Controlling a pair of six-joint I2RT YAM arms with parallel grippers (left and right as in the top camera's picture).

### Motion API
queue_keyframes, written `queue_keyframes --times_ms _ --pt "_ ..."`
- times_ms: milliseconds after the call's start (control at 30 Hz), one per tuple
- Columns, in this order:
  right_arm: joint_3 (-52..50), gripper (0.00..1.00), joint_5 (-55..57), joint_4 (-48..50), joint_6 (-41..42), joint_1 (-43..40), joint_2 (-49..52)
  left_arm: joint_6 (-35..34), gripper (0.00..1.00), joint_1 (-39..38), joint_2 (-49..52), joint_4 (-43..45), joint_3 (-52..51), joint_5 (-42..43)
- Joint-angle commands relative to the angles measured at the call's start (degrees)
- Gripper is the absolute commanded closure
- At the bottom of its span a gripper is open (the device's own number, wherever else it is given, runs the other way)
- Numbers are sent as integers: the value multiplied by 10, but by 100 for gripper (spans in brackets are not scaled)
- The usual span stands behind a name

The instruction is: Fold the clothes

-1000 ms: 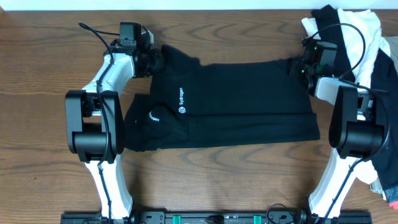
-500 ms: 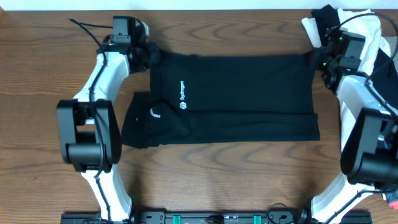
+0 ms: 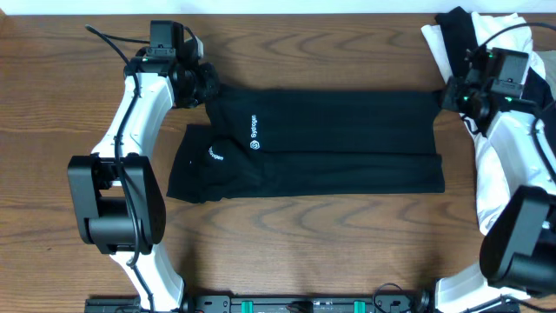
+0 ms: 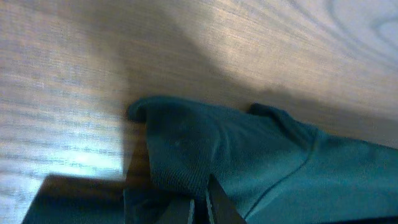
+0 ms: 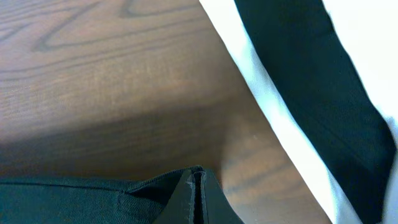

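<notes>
A black garment with a small white logo lies partly folded across the middle of the table. My left gripper is shut on its far left corner, and the left wrist view shows the pinched fabric at the fingertips. My right gripper is shut on the garment's far right corner, with its fingertips closed over the fabric edge. The garment's far edge is stretched taut between both grippers.
A pile of other black and white garments lies at the far right, behind and beside my right arm; it also shows in the right wrist view. The wooden table extends left and toward the front.
Both grippers have risen, and the right one has moved outward, pulling the garment's far edge straight and flat. The folded-over upper layer is about as wide as before.
</notes>
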Motion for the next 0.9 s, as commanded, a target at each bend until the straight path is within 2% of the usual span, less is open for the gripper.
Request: queue_keyframes --times_ms 0,333,867 --pt "1 99 9 -26 2 -18 -23 11 94 7 -10 -21 7 -7" --pt "1 99 10 -136 -13 -25 -23 21 94 26 -10 -163 6 -7" --pt "0 99 11 -179 -13 -25 -11 25 94 27 -10 -305 3 -7"
